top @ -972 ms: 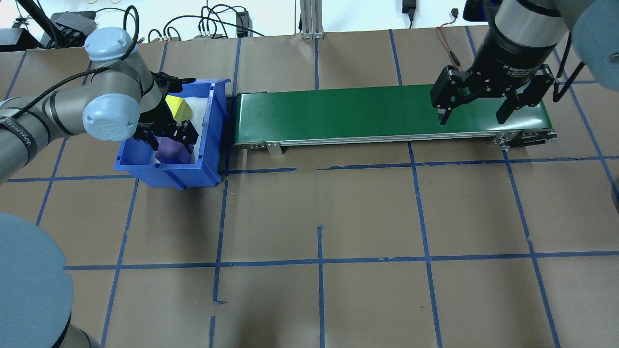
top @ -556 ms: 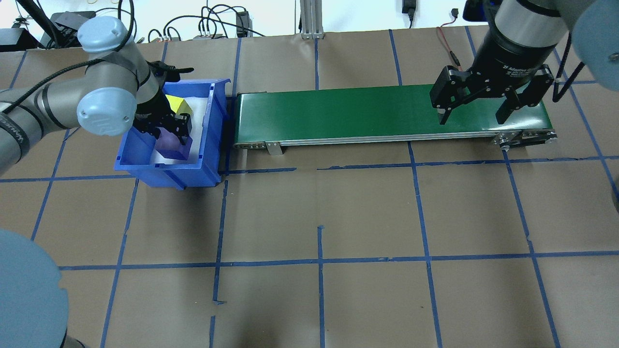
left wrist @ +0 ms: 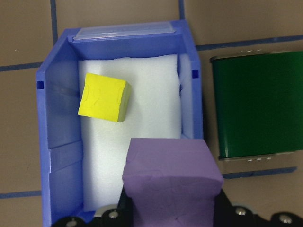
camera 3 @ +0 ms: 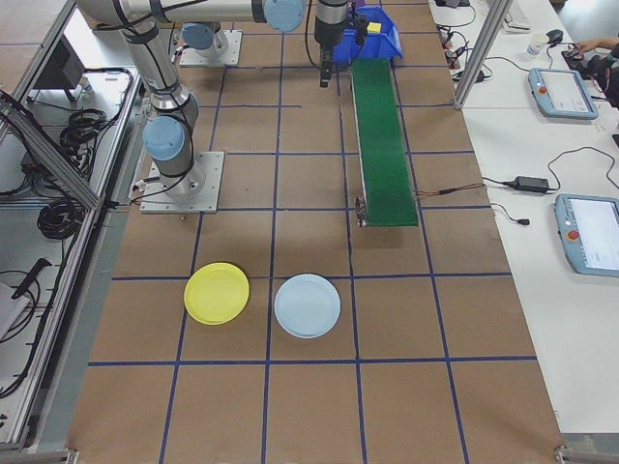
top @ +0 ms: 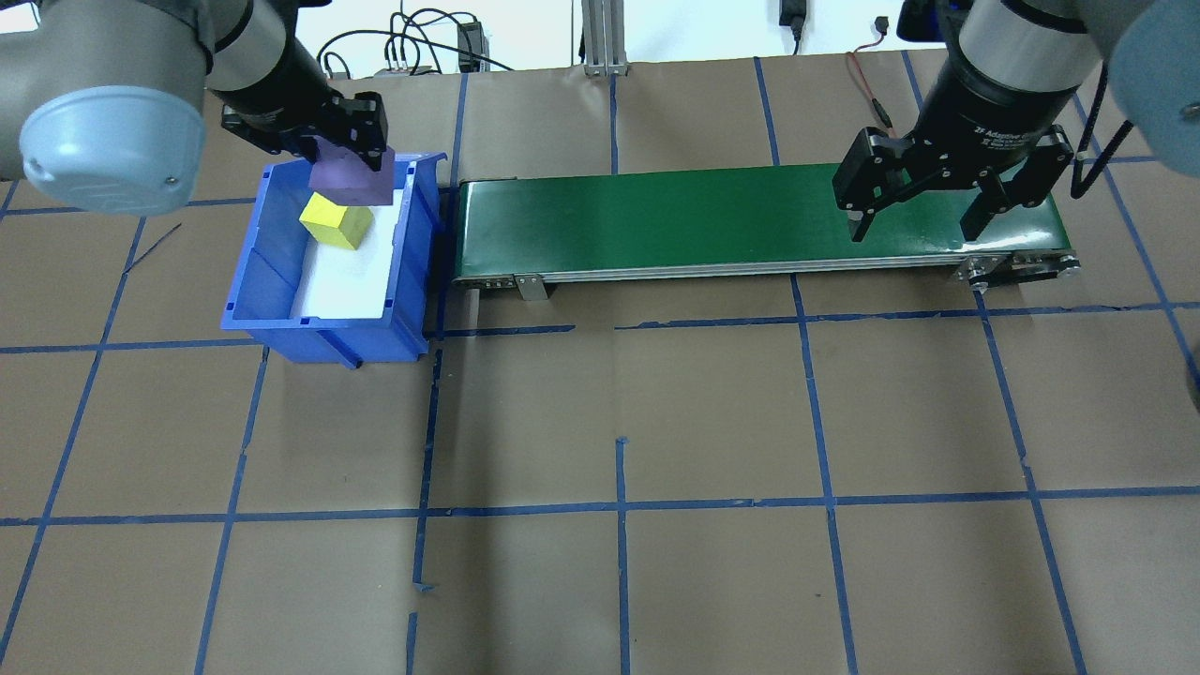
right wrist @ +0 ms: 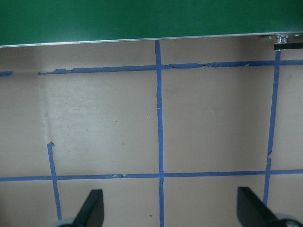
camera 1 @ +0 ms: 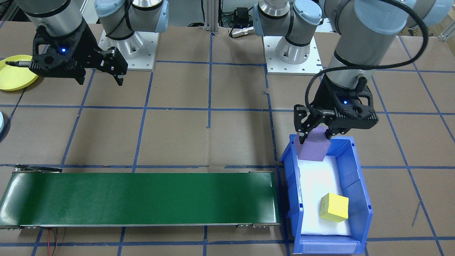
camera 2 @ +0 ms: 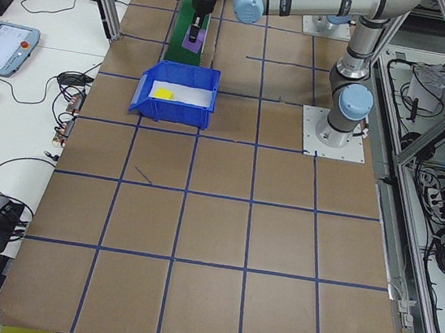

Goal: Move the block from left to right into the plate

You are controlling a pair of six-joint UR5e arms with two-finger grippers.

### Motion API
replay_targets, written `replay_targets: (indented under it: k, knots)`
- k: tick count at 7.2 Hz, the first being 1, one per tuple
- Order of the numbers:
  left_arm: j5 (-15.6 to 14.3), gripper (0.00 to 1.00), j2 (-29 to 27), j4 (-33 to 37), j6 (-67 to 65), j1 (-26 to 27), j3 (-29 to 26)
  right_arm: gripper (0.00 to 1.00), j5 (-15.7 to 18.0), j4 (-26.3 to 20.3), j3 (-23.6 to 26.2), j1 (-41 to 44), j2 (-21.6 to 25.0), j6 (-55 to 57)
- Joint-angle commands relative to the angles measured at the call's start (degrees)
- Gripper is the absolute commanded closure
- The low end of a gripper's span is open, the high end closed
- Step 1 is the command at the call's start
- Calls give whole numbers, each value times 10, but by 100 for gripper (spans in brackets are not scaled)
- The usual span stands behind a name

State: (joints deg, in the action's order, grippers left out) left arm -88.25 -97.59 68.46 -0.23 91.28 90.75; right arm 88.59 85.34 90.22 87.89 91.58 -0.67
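Note:
A purple block (top: 354, 183) hangs above the far end of the blue bin (top: 319, 333), with my left gripper (top: 347, 155) shut on it. The left wrist view shows the purple block (left wrist: 173, 179) held over the bin's white liner. A yellow block (top: 336, 222) lies inside the bin. My right gripper (top: 914, 225) is open and holds nothing, hovering by the right end of the green conveyor (top: 656, 220). The yellow plate (camera 3: 217, 293) lies on the table beyond that end of the belt, on the robot's side, and shows again at the front view's left edge (camera 1: 12, 73).
The conveyor runs from beside the bin toward my right arm. A light blue plate (camera 3: 308, 305) lies next to the yellow one. Brown paper with a blue tape grid covers the table (top: 619, 422). Cables lie along the far edge.
My left gripper has risen out of the bin with the purple block in it, moving toward the bin's far end. The yellow block stayed in the bin. The right arm has not moved.

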Motion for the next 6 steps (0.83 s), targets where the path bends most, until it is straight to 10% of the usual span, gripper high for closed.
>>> replay_targets:
  k: [1, 4, 6]
  knots:
    - [1, 66, -84, -72, -120, 84, -4, 0, -1, 0, 0, 0, 0, 0]
    - [2, 55, -187, -175, -126, 90, -7, 0, -1, 1, 0, 0, 0, 0]
    - [1, 8, -199, -184, -128, 90, -19, 0, -1, 0, 0, 0, 0, 0]
